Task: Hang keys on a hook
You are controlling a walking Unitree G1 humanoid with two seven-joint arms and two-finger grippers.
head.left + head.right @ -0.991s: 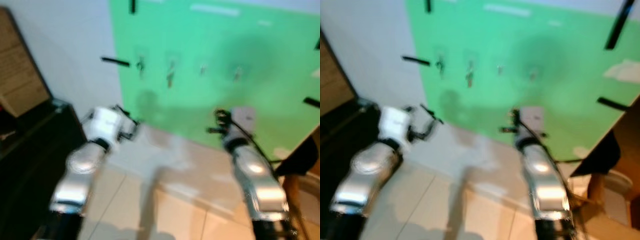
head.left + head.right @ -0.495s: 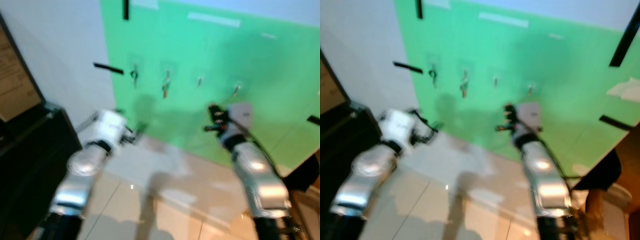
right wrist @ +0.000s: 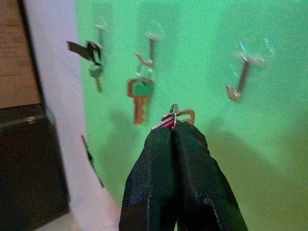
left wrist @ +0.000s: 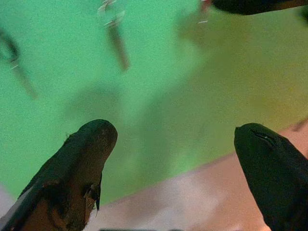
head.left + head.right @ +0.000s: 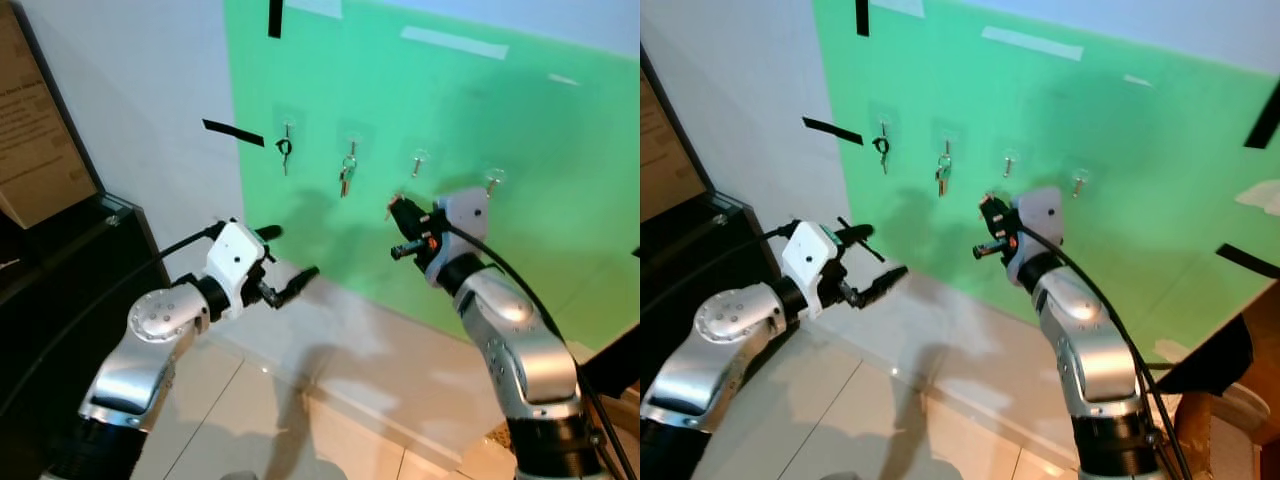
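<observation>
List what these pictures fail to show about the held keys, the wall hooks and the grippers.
- Red-tagged keys: the right gripper's shut black fingers cover most of them; key count unclear in the right wrist view.
- Third clear wall hook: motion-blurred there; too small in the left eye view.
- Left gripper: open; its finger bases are cut off by the left wrist view's edge.

Keys (image 3: 174,118) mostly hidden between right gripper (image 3: 173,139) fingers; only ring, red edge and part of a brass-coloured key show. Hooks (image 3: 239,77) blurred in wrist view.
</observation>
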